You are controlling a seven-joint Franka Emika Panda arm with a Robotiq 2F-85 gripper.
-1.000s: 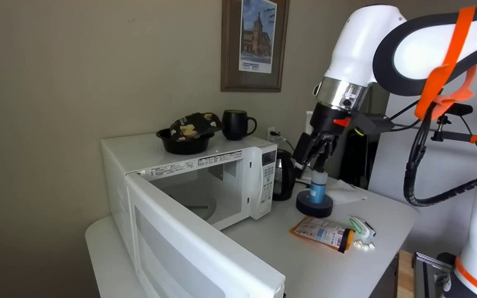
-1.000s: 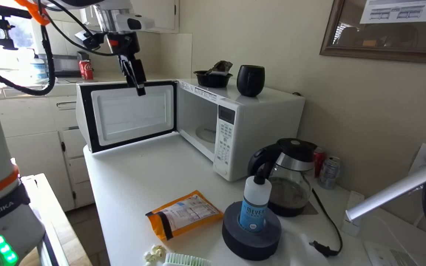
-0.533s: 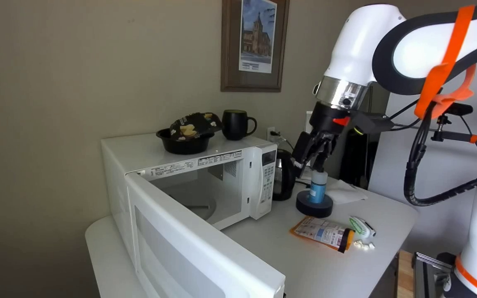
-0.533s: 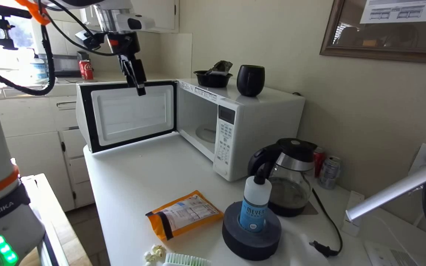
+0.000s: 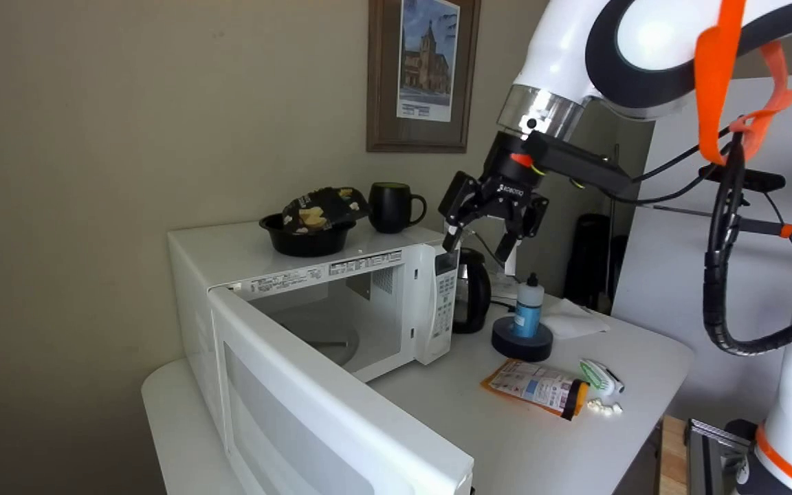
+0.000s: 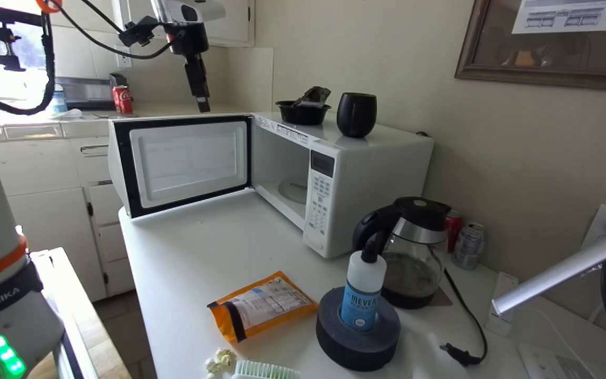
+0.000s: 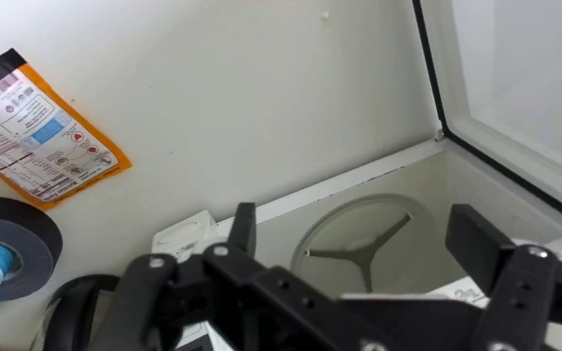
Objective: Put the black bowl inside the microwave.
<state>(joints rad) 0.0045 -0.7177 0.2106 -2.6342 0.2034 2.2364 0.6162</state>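
Observation:
The black bowl (image 5: 306,242) sits on top of the white microwave (image 5: 193,309). A crumpled black packet with yellow print (image 5: 313,216) lies on the bowl. In an exterior view the bowl also shows (image 6: 303,115); it is out of the wrist view. The microwave door (image 6: 190,163) stands wide open, and a glass turntable (image 7: 359,243) shows inside. My gripper (image 5: 478,251) is open and empty, in the air in front of the microwave's control panel side, about level with its top. In the wrist view its fingers (image 7: 245,226) stand wide apart over the open cavity.
A black mug (image 5: 390,208) stands right beside the bowl on the microwave. A glass kettle (image 6: 413,263) is beside the microwave. A soap bottle (image 6: 363,289) stands in a black roll (image 6: 358,350). An orange pouch (image 6: 266,305) and a brush (image 6: 263,370) lie on the table.
My gripper has risen, shifted toward the microwave and turned about its own axis, so both spread fingers now show in an exterior view. The bowl, packet and microwave door have not moved.

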